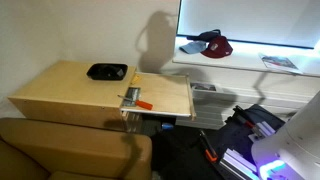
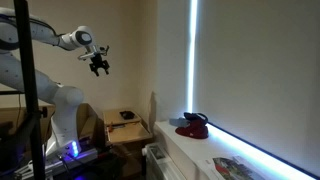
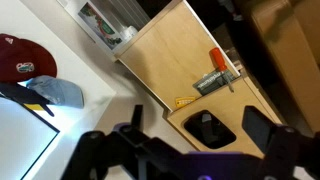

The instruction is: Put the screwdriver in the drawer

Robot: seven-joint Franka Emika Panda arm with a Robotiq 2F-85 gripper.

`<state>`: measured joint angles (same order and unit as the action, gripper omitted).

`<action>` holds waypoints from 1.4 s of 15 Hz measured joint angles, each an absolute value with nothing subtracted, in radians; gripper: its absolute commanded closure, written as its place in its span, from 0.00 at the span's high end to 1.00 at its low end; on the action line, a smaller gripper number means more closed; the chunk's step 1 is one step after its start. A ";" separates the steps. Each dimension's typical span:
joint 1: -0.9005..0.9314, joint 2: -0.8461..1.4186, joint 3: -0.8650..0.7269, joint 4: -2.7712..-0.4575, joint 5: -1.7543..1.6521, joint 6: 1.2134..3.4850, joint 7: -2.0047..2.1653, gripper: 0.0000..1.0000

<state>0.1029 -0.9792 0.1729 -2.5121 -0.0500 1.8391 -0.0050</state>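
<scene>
The screwdriver [image 1: 143,104], short with an orange-red handle, lies on the light wooden pull-out drawer surface [image 1: 165,92] near its front left corner, beside a small grey metallic piece [image 1: 130,96]. In the wrist view the screwdriver [image 3: 216,60] lies just above the grey piece [image 3: 210,82]. A flat black tray [image 1: 107,71] sits on the wooden table top next to the drawer and shows in the wrist view [image 3: 207,128]. My gripper [image 2: 98,66] hangs high in the air, far above the table, open and empty. Its dark fingers [image 3: 195,145] frame the tray from above.
A red cap [image 1: 213,44] and a light blue cap lie on the white windowsill, with a booklet [image 1: 280,62] further along. A brown sofa [image 1: 70,150] stands in front of the table. Clutter and cables [image 1: 235,135] lie on the floor beside the robot base.
</scene>
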 measured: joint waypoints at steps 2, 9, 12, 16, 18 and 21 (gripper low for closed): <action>0.103 -0.979 0.173 -2.512 -0.050 1.839 -0.005 1.00; 0.121 -0.803 0.240 -2.569 -0.050 1.896 0.064 1.00; 0.162 -0.618 0.266 -2.587 -0.008 2.007 0.089 1.00; 0.171 -0.351 0.308 -2.574 0.070 2.123 0.115 1.00; 0.170 -0.251 0.318 -2.548 0.072 2.142 0.135 1.00; 0.172 -0.216 0.314 -2.524 0.071 2.143 0.139 1.00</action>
<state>0.1724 -0.2164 0.3141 -2.5243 0.0708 2.1434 0.1388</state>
